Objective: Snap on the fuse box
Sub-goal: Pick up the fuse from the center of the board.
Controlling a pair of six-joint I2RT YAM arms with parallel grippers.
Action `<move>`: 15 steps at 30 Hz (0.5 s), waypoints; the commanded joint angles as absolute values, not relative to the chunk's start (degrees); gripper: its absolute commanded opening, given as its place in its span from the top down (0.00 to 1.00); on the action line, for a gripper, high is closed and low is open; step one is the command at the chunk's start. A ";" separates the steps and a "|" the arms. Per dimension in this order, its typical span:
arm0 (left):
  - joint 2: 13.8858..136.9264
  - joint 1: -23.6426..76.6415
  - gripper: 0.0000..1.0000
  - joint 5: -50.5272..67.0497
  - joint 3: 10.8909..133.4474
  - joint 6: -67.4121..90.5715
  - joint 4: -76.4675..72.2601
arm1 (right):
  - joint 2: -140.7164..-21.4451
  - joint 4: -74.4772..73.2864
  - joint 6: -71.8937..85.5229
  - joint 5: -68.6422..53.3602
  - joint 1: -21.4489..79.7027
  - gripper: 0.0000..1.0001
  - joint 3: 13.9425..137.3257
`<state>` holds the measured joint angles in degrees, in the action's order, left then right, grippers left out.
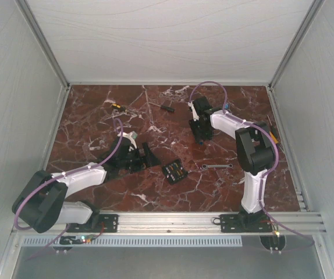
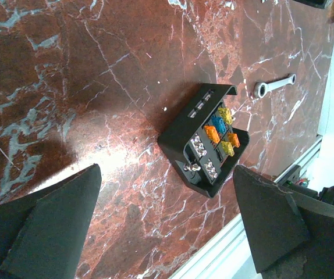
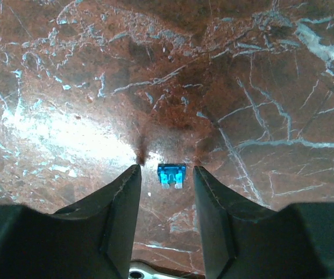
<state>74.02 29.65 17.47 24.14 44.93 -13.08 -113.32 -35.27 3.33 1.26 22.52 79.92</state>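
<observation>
Dark red marble bench [image 1: 97,116], white veins. Silver wrench [image 2: 274,85] flat on bench. Loose blue blade fuse [image 3: 171,174] lying flat. Near back edge: small yellow-black tool [image 1: 116,106], small dark tool [image 1: 167,107], apart.

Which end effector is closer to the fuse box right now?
Left. The left end effector, open, faces the fuse box from close on its left. The right end effector is farther off, beyond it to the right, over a blue fuse.

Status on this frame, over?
Left gripper open, clear of fuse box. Right gripper open, straddling loose blue fuse. Box face up, unheld; wrench lies apart.
</observation>
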 commanded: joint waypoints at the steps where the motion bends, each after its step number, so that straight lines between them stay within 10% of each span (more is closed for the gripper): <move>1: 73.00 29.36 0.05 17.59 25.50 44.24 -14.60 | -115.10 -36.60 1.87 1.62 22.41 0.64 82.78; 15: 73.21 29.36 0.06 18.46 25.14 44.71 -15.33 | -118.16 -41.66 2.20 1.20 22.32 0.73 84.11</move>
<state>74.00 29.65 17.58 24.14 44.95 -13.19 -116.49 -39.16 2.59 1.67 22.52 83.29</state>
